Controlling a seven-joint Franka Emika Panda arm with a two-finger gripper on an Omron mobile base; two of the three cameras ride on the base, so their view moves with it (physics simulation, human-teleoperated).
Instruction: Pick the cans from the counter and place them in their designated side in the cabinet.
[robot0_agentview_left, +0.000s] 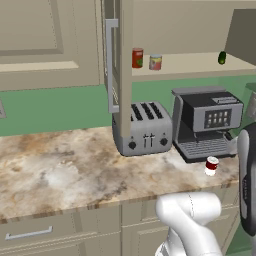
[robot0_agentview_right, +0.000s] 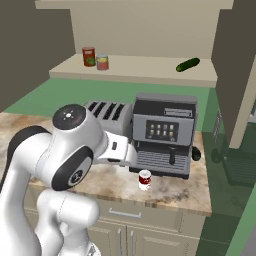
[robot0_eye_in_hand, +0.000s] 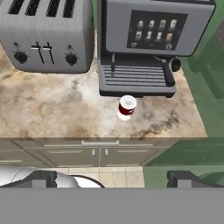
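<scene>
Your gripper (robot0_eye_in_hand: 109, 177) hangs well above the counter (robot0_agentview_left: 65, 170) edge, looking down at it; the two fingertips (robot0_eye_in_hand: 43, 178) stand far apart at the bottom of the hand view, spread wide with nothing between them. Nothing is held.

The red-and-white can (robot0_eye_in_hand: 126, 107) stands upright on the counter, just in front of the espresso machine (robot0_eye_in_hand: 144, 48), near its drip tray and close to the counter's front edge. You see the same can in the left base view (robot0_agentview_left: 211, 165) and in the right base view (robot0_agentview_right: 145, 180), in both cases apart from the machine's base, not touching it.

The yellow-and-red can (robot0_agentview_left: 155, 62) sits on the shelf (robot0_agentview_left: 190, 67) inside the open cabinet (robot0_agentview_left: 150, 35), upright, just beside a taller red can (robot0_agentview_left: 137, 58) at the shelf's left end. In the right base view the two stand side by side as well, tall one (robot0_agentview_right: 89, 56) left, short one (robot0_agentview_right: 102, 62) right; you cannot tell whether they touch. A small dark green object (robot0_agentview_right: 188, 64) lies on the shelf's right part, well apart from both cans.

The cabinet door (robot0_agentview_left: 124, 60) stands open, edge-on to the left base camera, its grey bar handle (robot0_agentview_left: 110, 65) vertical. A four-slot toaster (robot0_agentview_left: 142, 128) stands on the counter just left of the espresso machine.
</scene>
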